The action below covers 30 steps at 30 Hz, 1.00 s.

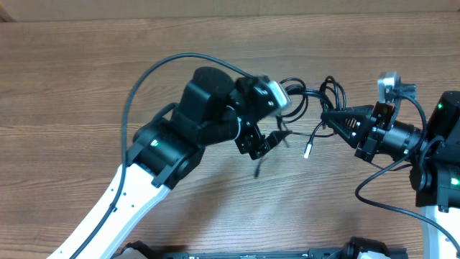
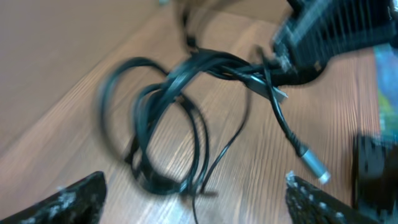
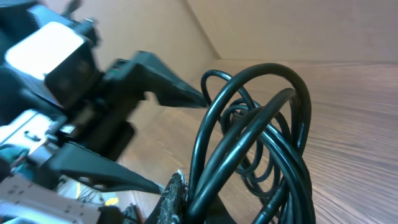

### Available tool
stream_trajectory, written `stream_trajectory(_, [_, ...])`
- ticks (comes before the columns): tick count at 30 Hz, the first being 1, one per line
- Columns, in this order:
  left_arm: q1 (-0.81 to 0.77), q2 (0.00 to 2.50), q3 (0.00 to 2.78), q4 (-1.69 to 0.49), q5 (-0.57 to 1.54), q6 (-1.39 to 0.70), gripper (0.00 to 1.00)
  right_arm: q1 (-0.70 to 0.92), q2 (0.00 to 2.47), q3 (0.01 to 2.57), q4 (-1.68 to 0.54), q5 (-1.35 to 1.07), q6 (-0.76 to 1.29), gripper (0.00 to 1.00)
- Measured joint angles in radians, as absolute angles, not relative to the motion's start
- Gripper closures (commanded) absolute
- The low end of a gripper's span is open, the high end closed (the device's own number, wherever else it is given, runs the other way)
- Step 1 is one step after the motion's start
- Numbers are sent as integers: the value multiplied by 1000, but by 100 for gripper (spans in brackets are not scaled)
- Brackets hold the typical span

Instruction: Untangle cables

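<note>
Cables (image 1: 325,93): tangled bundle at about 2 o'clock from the middle of the table (image 1: 108,72). Right gripper (image 1: 332,117) is clenched on the bundle from 3 o'clock. Left gripper (image 1: 267,138) is released, jaws spread, just beside the bundle at 9 o'clock. Recommended: left takes one loose strand near the silver plug (image 1: 307,152) and draws away slowly while right anchors.

Left arm (image 1: 194,122): black joint housings, white lower link (image 1: 108,208), thick black harness cable (image 1: 144,83) looped outside it, silver-grey wrist camera (image 1: 275,93). Left claw (image 2: 196,205): black, tapered fingers (image 2: 78,199), whitish scuffing at the tips. Right arm (image 1: 431,144): black body, green LED (image 1: 439,108), white base link (image 1: 440,226), silver camera module (image 1: 389,85), thin black lead (image 1: 381,194) trailing below. Right claw (image 1: 327,116): black, finely ribbed sides.
</note>
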<state>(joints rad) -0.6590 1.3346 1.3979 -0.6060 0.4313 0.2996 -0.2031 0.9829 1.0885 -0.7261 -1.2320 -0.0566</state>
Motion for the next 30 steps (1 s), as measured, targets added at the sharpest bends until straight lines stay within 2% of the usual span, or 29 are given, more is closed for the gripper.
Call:
stream_trajectory(2, [-659, 1345, 1398, -585, 490, 451, 7, -203, 983, 1089, -733, -1260, -67, 96])
stream_trajectory(7, [-659, 1339, 1398, -463, 574, 659, 4, -203, 983, 1089, -756, -1286, -75, 96])
stream_trajectory(15, [-659, 1345, 1398, -455, 610, 737, 4, -203, 983, 1089, -757, -1466, -132, 96])
stream_trajectory(17, [-659, 1345, 1398, -455, 611, 740, 10, -203, 983, 1089, -756, -1502, -141, 96])
stream_trajectory(18, [-659, 1345, 1398, -455, 611, 741, 21, -203, 983, 1089, -756, -1514, -143, 96])
stream_trajectory(19, [-659, 1345, 1398, -455, 611, 743, 41, -203, 983, 1089, -756, -1522, -147, 96])
stream_trajectory(21, [-659, 1345, 1398, -456, 611, 736, 68, -203, 983, 1089, -757, -1523, -151, 96])
stream_trajectory(24, [-659, 1345, 1398, -469, 654, 728, 85, -203, 983, 1089, -756, -1535, -154, 96])
stream_trajectory(27, [-658, 1345, 1398, -472, 696, 712, 96, -203, 983, 1089, -757, -1537, -154, 96])
stream_trajectory(30, [-653, 1345, 1398, -491, 708, 706, 96, -203, 983, 1089, -757, -1536, -154, 96])
